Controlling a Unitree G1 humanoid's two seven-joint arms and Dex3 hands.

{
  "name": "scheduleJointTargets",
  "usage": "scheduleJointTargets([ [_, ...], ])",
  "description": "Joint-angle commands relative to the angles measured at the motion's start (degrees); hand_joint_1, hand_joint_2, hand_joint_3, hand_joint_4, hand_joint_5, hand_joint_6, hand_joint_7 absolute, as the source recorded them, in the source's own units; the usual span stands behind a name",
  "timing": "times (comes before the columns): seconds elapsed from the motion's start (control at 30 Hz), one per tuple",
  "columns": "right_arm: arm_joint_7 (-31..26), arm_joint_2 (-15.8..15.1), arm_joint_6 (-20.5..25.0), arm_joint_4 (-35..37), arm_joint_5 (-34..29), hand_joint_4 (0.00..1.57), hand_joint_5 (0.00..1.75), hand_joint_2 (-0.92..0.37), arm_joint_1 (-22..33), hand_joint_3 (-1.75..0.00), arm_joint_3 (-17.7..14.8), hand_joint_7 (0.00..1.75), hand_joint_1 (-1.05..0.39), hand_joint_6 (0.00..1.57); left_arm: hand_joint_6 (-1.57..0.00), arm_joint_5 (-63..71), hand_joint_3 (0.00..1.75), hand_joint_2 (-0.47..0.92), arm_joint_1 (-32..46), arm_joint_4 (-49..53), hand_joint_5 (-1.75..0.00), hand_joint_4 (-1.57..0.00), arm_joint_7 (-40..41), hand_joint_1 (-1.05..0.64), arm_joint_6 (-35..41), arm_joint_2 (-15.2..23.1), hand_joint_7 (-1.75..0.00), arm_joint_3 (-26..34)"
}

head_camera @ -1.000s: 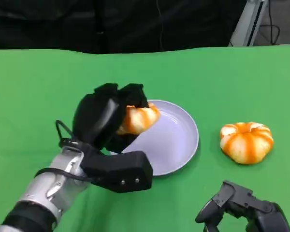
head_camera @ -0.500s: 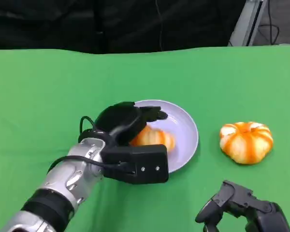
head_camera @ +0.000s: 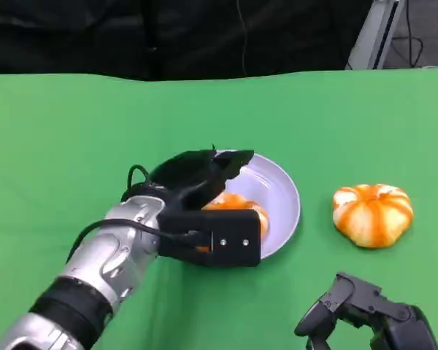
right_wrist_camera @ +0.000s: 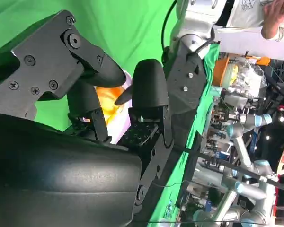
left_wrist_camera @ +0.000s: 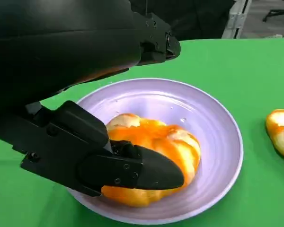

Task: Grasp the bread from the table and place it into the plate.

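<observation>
At centre-left of the head view, our left hand (head_camera: 201, 179) is reaching over the lilac plate (head_camera: 281, 191); its wrist view shows us the bread (left_wrist_camera: 154, 151) sitting in the plate, fingers (left_wrist_camera: 132, 172) spread around it, no longer lifting it. Lower right, our right hand (head_camera: 365, 317) is curling emptily above the green cloth (head_camera: 73, 131), near a second bread (head_camera: 371, 214).

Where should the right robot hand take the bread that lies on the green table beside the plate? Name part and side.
Across the widest middle of the bread, coming from above. It lies flat and domed on the table, apart from the plate, with bare cloth all round, so fingers could likely close on opposite flanks. The right robot hand lies nearest.
</observation>
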Motion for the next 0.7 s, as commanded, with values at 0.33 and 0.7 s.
scheduleJointTargets([
  [0.33,-0.04,-0.32,0.03,-0.84,0.48,0.71,1.59,-0.36,0.62,-1.29,-0.13,1.27,-0.09,0.79,-0.46,-23.64,0.27,0.92,21.38,-34.39,-0.39,-0.43,-7.65,-0.46,4.08,4.06,-0.12,18.41],
  [0.7,0.34,-0.43,0.89,-1.79,0.83,0.71,1.59,-0.36,0.84,-1.30,-0.18,1.27,-0.08,0.79,-0.68,-41.26,1.09,0.55,47.16,-48.15,-1.59,-0.73,-3.22,-0.03,-7.24,-2.21,-1.30,30.31],
])
